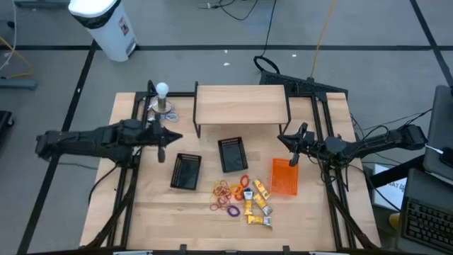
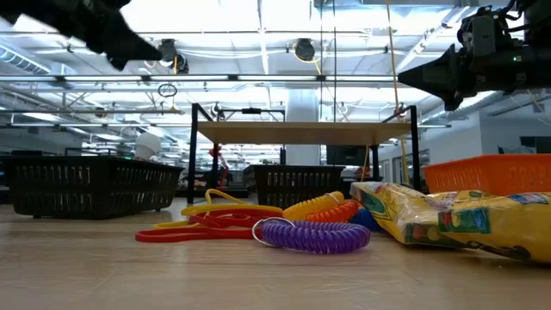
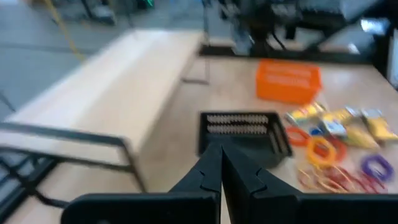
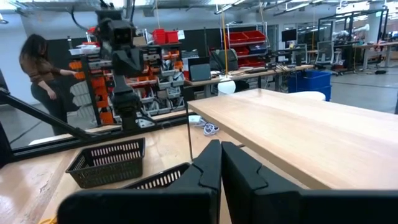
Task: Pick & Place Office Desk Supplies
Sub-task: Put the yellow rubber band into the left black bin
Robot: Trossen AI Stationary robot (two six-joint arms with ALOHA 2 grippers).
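The office desk supplies lie loose near the table's front edge. They are coloured rubber bands (image 1: pixel 228 196) (image 2: pixel 250 226) and yellow packets (image 1: pixel 257 205) (image 2: pixel 456 220), all resting flat on the wood. My left gripper (image 1: pixel 177 137) (image 3: pixel 221 163) hovers shut above the table's left half, behind a black basket (image 1: pixel 187 171), holding nothing. My right gripper (image 1: pixel 282 138) (image 4: pixel 221 163) hangs shut and empty in the air at the right, beside the wooden shelf (image 1: pixel 242 105) and behind the orange basket (image 1: pixel 284 176).
A second black basket (image 1: pixel 232 154) (image 3: pixel 244 129) stands in front of the shelf. A white light bulb on a metal stand (image 1: pixel 163 99) is at the back left. A white bin (image 1: pixel 106 25) stands on the floor beyond the table. A person (image 4: pixel 43 68) is far off in the room.
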